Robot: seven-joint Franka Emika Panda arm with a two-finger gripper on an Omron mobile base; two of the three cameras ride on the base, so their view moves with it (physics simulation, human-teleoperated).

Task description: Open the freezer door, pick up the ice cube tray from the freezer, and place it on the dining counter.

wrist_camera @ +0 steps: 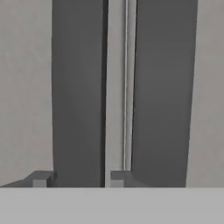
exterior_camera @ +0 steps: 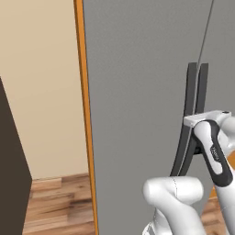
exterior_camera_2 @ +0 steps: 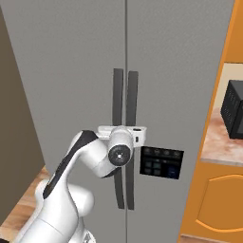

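Note:
The freezer door (exterior_camera_2: 71, 71) is the left tall matte grey panel, and it stands closed. Its dark curved bar handle (wrist_camera: 78, 87) runs vertically next to the seam, seen too in the left base view (exterior_camera: 189, 92) and the right base view (exterior_camera_2: 117, 95). My gripper (wrist_camera: 78, 178) is at mid-height of this handle, one fingertip (wrist_camera: 40, 178) on each side of the bar, shut on it. The ice cube tray is hidden behind the closed door. The dining counter is out of view.
The right door carries a twin handle (exterior_camera_2: 132, 99) and a dark control panel (exterior_camera_2: 161, 162). Orange cabinets (exterior_camera_2: 218, 199) and a black appliance (exterior_camera_2: 235, 114) stand to the right. An orange cabinet edge (exterior_camera: 85, 114), beige wall and wood floor (exterior_camera: 55, 202) lie left.

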